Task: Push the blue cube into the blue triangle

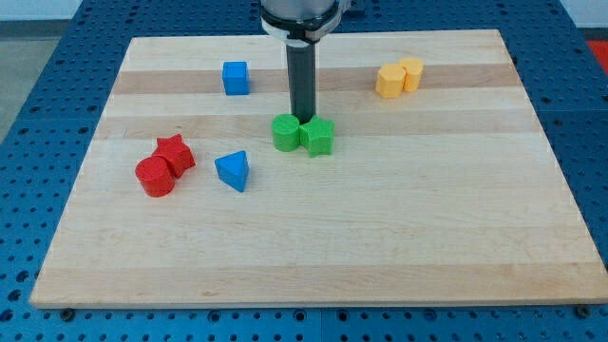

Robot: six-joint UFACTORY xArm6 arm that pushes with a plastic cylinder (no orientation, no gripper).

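Note:
The blue cube [236, 78] sits near the view's top, left of centre. The blue triangle [233, 171] lies lower down, well apart from the cube and almost straight below it. My tip [302, 118] stands right of both, just above the two green blocks and touching or nearly touching them. It is to the right of and below the blue cube, and to the right of and above the blue triangle.
A green cylinder [286, 133] and a green star-like block [319, 137] sit side by side at the centre. A red star [175, 154] and a red cylinder [155, 177] touch at the left. Two yellow blocks [398, 78] sit at the top right. The wooden board [380, 237] ends on all sides.

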